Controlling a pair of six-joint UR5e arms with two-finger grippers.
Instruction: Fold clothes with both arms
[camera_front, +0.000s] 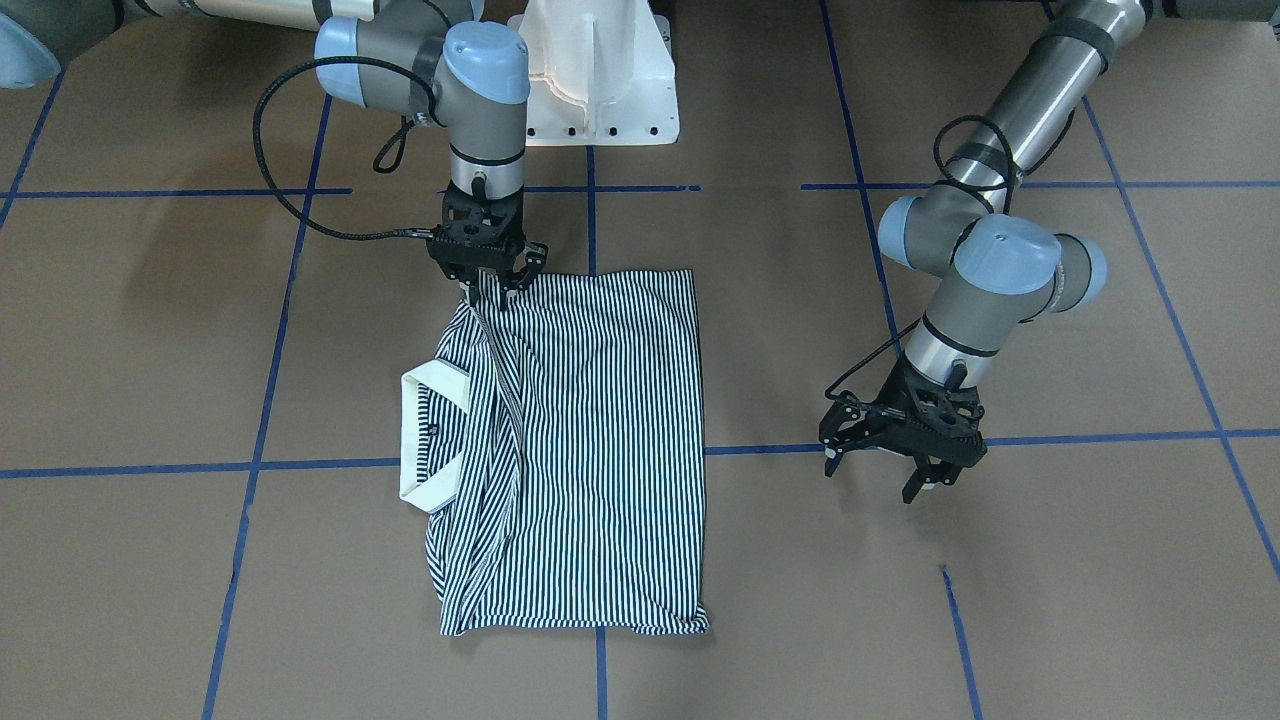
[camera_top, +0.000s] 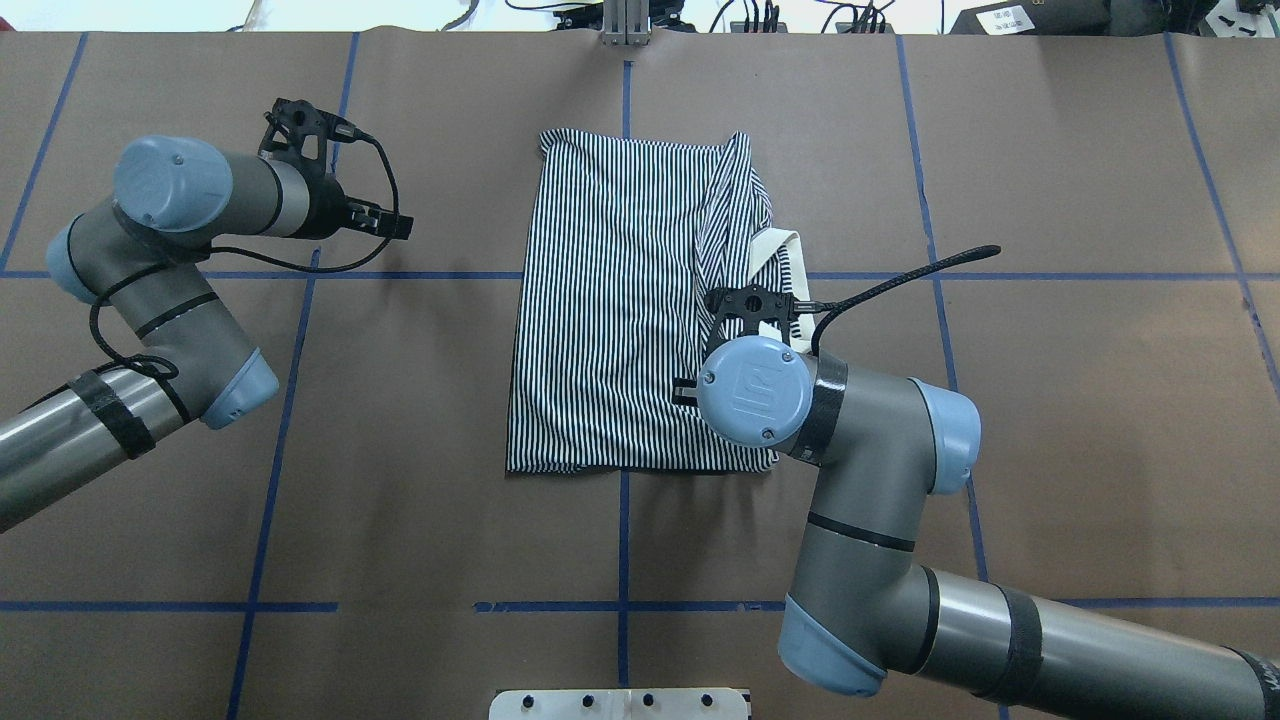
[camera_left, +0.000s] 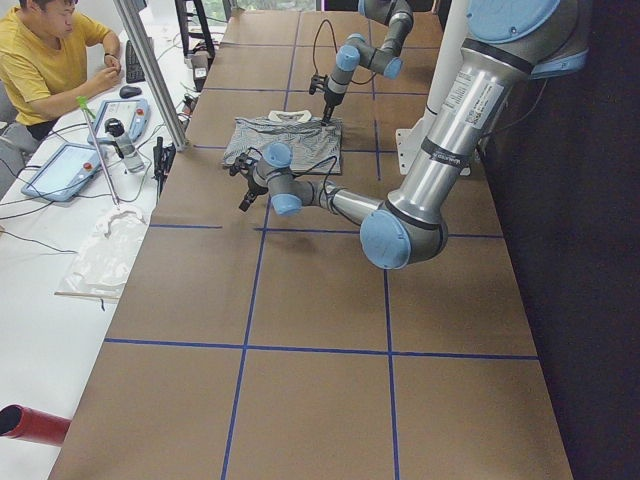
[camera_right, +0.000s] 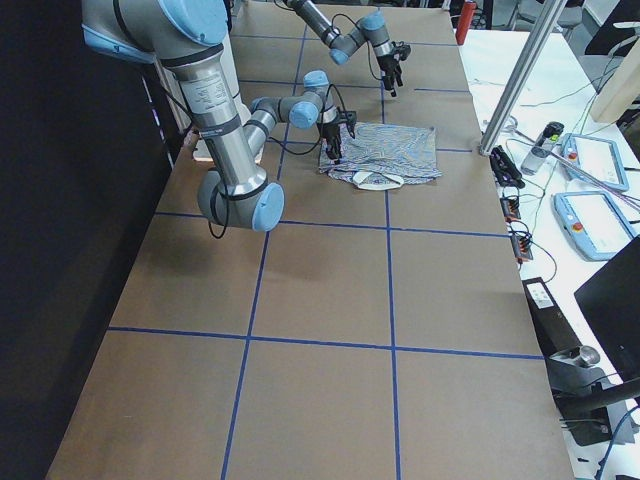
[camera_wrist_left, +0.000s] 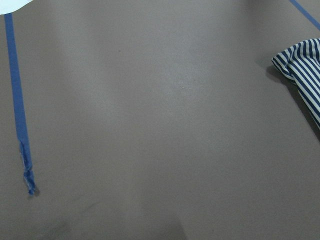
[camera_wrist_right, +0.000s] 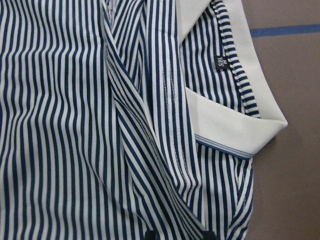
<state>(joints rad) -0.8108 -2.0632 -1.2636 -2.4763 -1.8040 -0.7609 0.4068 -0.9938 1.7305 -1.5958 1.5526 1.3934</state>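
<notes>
Right gripper part open over polo shirt's edge; left gripper (camera_front: 873, 478) spread wide, empty, apart.

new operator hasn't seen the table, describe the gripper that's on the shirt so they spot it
On the brown table, a striped shirt lies at the middle. The right gripper hovers part open over its edge nearest the white base; unlike the left gripper, open over bare table, it is over cloth.

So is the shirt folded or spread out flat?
Partly folded: the shirt is a rectangle, one side flapped over, collar poking out.
</notes>
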